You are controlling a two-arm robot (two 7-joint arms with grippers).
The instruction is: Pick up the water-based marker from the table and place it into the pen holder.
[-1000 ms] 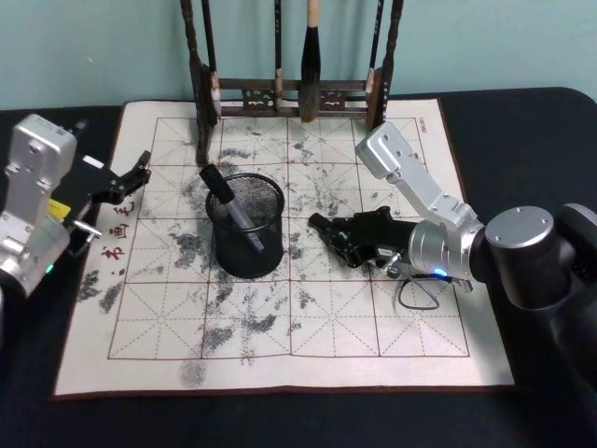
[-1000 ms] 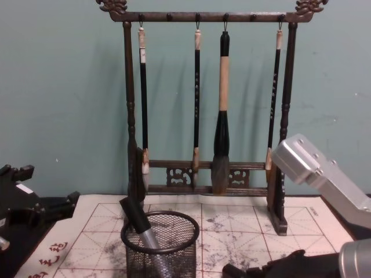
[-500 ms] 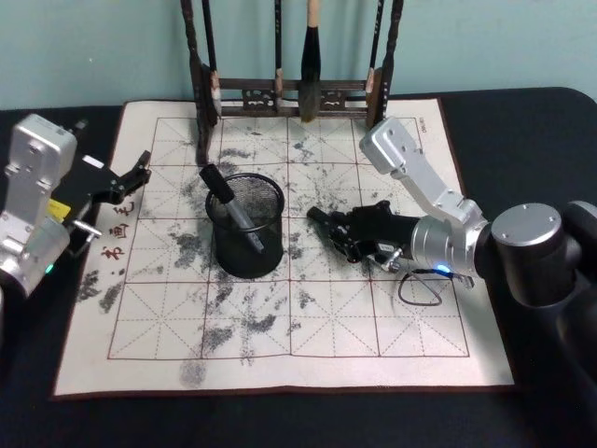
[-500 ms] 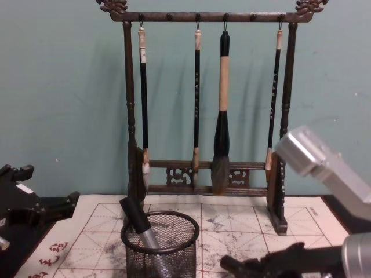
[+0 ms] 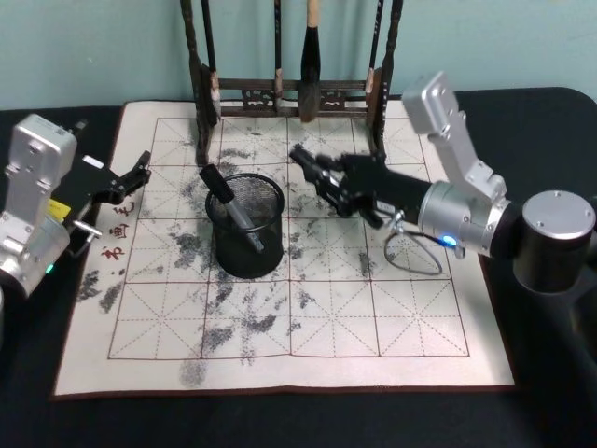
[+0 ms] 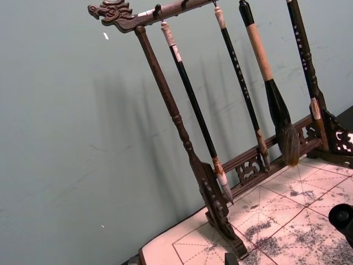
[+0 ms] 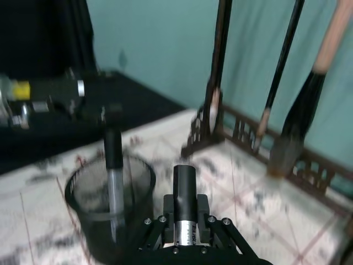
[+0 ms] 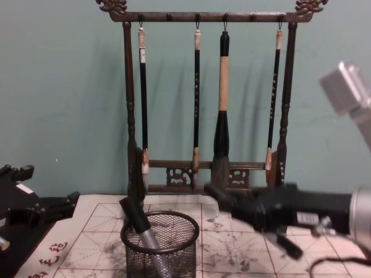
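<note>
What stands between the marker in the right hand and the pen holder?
Nothing visible. The right hand holds the marker above the mat, right of the pen holder; another marker leans inside it.

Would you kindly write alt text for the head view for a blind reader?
The right gripper, clamping a marker, hovers right of the black mesh pen holder, which holds a second marker. The left gripper rests at the left edge of the mat.
</note>
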